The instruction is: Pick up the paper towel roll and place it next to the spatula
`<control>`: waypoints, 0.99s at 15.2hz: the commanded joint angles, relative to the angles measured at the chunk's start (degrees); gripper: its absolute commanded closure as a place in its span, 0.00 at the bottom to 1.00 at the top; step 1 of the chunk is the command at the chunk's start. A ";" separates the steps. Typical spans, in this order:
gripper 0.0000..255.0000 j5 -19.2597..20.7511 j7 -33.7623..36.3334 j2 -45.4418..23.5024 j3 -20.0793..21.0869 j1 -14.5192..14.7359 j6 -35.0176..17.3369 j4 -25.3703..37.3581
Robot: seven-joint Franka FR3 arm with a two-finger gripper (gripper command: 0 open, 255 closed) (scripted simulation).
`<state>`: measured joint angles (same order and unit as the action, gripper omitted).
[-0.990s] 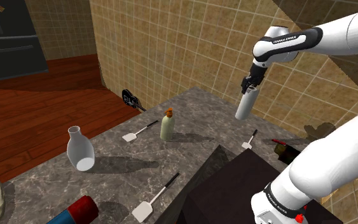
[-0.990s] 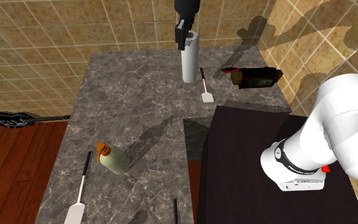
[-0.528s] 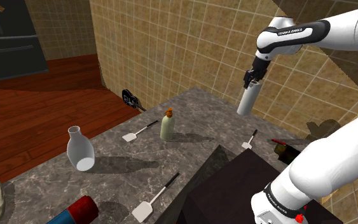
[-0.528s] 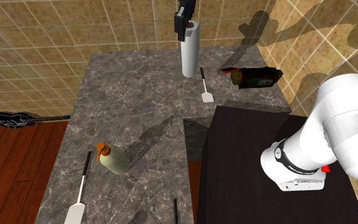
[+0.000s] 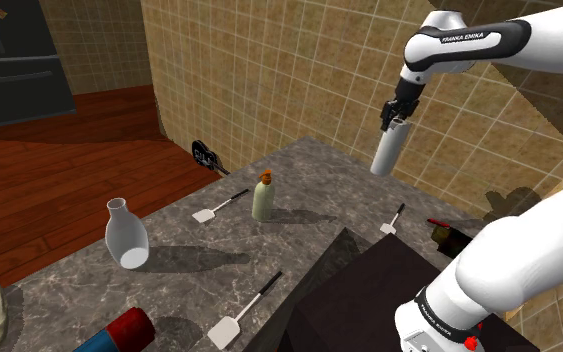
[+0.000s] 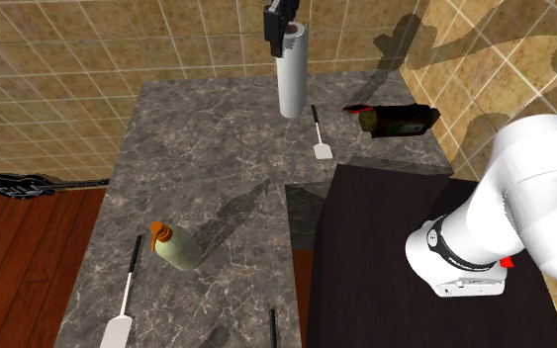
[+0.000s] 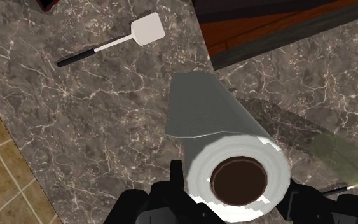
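While the arm reaches toward 11 o'clock in the shoulder view, the tool sits at about 1 o'clock of the picture, clamped on the top end of the paper towel roll. Roll hangs in the air before the tiled wall, slightly tilted, clear of the surface. At the roll's 6 o'clock, down on the surface, lies the spatula, beside the stand. A dark bottle lies at the spatula's 3 o'clock. Toward 9 o'clock: a pump bottle, then a second spatula, then a white vase.

Second exterior view: tool at 12 o'clock of the picture, gripping the roll by its upper end. Spatula at the roll's 5 o'clock, near it, head toward the stand. Dark bottle at the spatula's 3 o'clock. Pump bottle well apart at 7 o'clock of the roll.

Wrist view: roll seen end-on, brown core facing the camera, clasped between the black fingers of the tool. Marbled surface below. Spatula lies past the roll's far end, apart from it, not touching.
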<state>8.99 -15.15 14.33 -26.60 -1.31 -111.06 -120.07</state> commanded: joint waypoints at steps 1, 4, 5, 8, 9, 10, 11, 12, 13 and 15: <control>1.00 0.29 2.95 1.18 1.88 0.83 -0.04 -1.44; 1.00 0.27 7.46 2.39 4.88 2.31 0.20 -2.85; 1.00 0.19 8.93 2.66 5.85 2.83 0.27 -3.19; 1.00 -0.26 13.23 3.09 8.77 4.41 0.50 -3.84; 1.00 -0.46 14.63 3.10 9.73 4.95 0.58 -3.93; 1.00 -0.68 16.02 3.05 10.68 5.49 0.65 -3.95; 1.00 -0.91 17.40 2.94 11.61 6.06 0.73 -3.91; 1.00 -1.15 18.76 2.77 12.54 6.61 0.80 -3.81; 1.00 -1.40 20.11 2.54 13.45 7.18 0.88 -3.64; 1.00 -1.92 22.79 1.91 15.23 8.33 1.04 -3.11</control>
<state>7.35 6.06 16.69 -12.30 6.41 -109.53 -123.02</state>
